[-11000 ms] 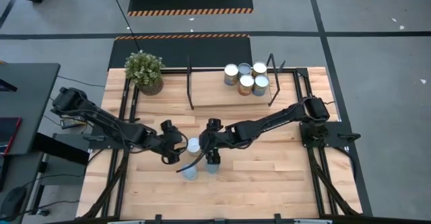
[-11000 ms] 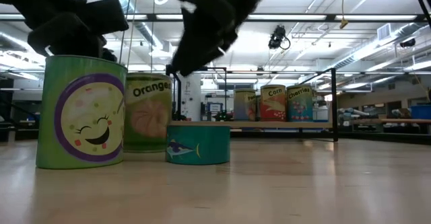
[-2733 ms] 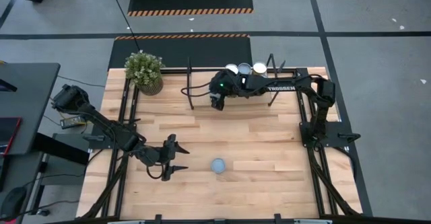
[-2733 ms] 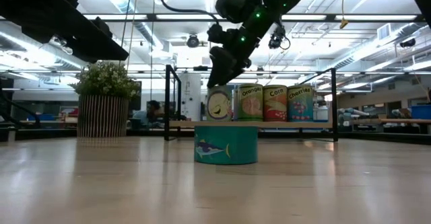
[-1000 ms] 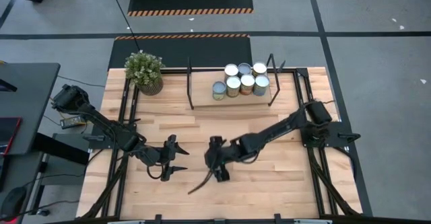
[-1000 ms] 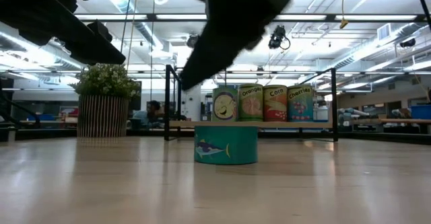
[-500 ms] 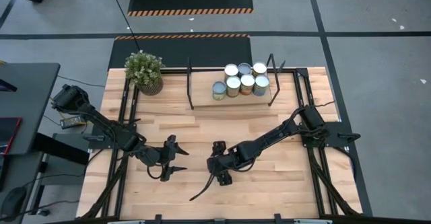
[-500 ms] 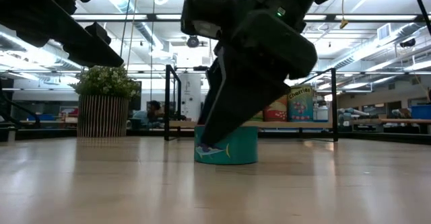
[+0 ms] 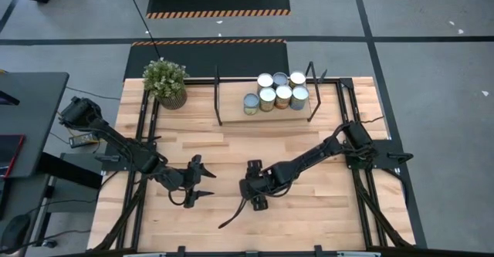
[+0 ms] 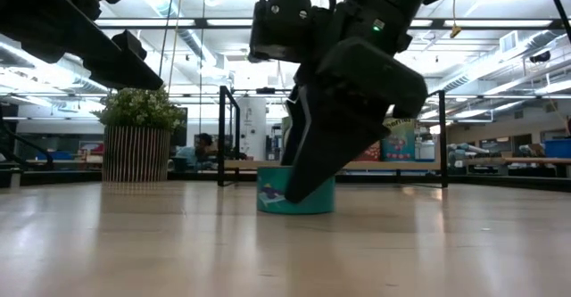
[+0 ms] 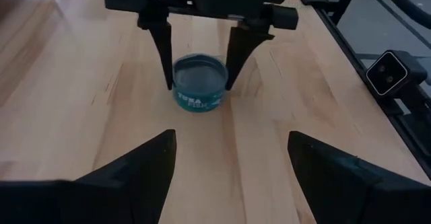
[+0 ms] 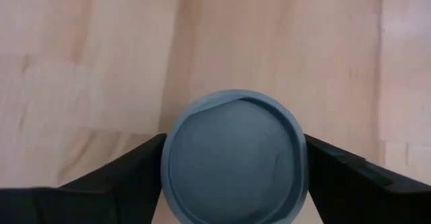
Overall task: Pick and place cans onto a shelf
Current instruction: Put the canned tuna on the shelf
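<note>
Plank tabletop [image 9: 309,211], teal can [image 11: 199,84] between right gripper [image 11: 199,83] jaws

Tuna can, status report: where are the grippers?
Right gripper open, fingers straddling the tuna can on the table. Left gripper open, waiting alongside. Seven cans on the shelf. Nothing in the way.

Grey concrete floor [image 9: 432,33] surrounds the plank worktop [image 9: 309,211], with black mats edged in orange stripes [image 9: 218,12] beyond its far edge. Long ceiling lights [image 10: 500,61] run overhead.
</note>
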